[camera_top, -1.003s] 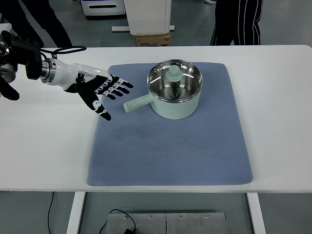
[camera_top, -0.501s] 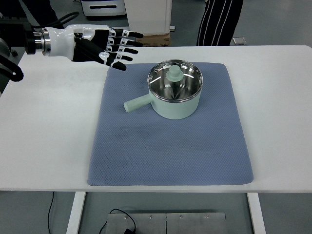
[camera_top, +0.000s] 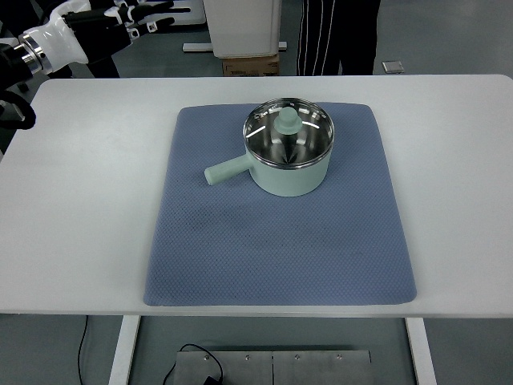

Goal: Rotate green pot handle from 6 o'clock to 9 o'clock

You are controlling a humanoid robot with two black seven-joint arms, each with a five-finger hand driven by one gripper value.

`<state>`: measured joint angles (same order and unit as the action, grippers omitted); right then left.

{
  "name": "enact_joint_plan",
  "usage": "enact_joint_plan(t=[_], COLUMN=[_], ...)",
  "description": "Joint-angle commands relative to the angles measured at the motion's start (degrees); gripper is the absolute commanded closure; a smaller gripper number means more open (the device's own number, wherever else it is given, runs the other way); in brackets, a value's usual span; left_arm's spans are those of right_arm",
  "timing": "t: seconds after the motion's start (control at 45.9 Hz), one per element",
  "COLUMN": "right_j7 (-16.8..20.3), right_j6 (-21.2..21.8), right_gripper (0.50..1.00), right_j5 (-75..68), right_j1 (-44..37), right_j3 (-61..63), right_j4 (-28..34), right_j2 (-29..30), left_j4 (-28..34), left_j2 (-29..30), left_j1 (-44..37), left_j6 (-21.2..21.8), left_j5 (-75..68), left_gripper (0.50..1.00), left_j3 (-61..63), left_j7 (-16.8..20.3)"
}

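Looking down from your side, you saw the green pot (camera_top: pixel 288 156) sitting on the blue mat (camera_top: pixel 280 257) in the middle of the white desk (camera_top: pixel 80 208), its lid on. Its handle (camera_top: pixel 227 170) pointed left, its long axis running nearly level toward nine o'clock, tipped slightly toward you. Your left hand (camera_top: pixel 132 16) was raised at the far left corner, well apart from the pot, up and left of the handle tip, fingers spread and holding nothing. No right hand showed.
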<state>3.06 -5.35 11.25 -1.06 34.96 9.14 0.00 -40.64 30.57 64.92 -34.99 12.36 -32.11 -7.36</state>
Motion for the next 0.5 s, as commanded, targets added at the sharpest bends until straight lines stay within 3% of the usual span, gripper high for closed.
enact_joint_plan(t=[0.0, 0.174, 0.349, 0.48], right_j7=[0.01, 0.01, 0.01, 0.01], right_j6=[-0.01, -0.01, -0.01, -0.01], right_gripper=[0.500, 0.500, 0.500, 0.500], right_j5=[0.00, 0.00, 0.00, 0.00], right_j1=[0.00, 0.00, 0.00, 0.00], right_j3=[-0.07, 0.02, 0.02, -0.07], right_j4=[0.00, 0.00, 0.00, 0.00], right_j2=[0.00, 0.00, 0.00, 0.00], left_j4=[2.05, 7.49, 14.96, 16.20], left_j2=[-0.33, -0.25, -0.68, -1.12], left_j1=[-1.28, -5.15, -8.23, -10.95], left_j6=[0.71, 4.32, 4.32, 4.41], left_j5=[3.10, 9.17, 11.63, 14.79], left_gripper=[0.500, 0.500, 0.500, 0.500], left_j3=[-1.73, -5.07, -7.62, -9.55], left_j7=[0.24, 0.33, 0.95, 0.95])
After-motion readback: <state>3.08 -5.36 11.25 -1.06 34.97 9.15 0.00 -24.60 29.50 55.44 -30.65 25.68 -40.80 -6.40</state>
